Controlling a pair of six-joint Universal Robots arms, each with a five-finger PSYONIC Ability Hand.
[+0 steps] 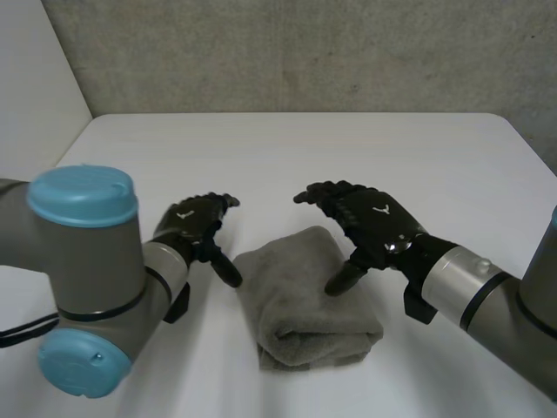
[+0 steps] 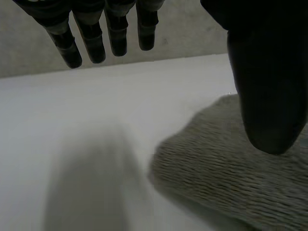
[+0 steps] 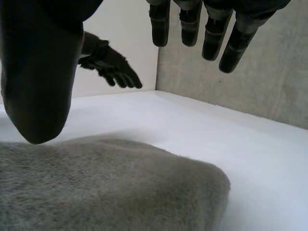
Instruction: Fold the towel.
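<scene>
A grey towel (image 1: 305, 296) lies folded into a thick rectangle on the white table (image 1: 287, 157), between my two hands. My left hand (image 1: 196, 228) hovers just beside its left edge, fingers straight and relaxed, thumb pointing toward the towel (image 2: 231, 178). My right hand (image 1: 374, 228) hangs above the towel's right side, fingers spread and thumb pointing down near the cloth, holding nothing. In the right wrist view the towel (image 3: 106, 187) lies under the palm, and the left hand (image 3: 111, 65) shows beyond it.
A grey wall (image 1: 305, 52) runs behind the table's far edge, and a pale wall (image 1: 35, 78) stands at the left.
</scene>
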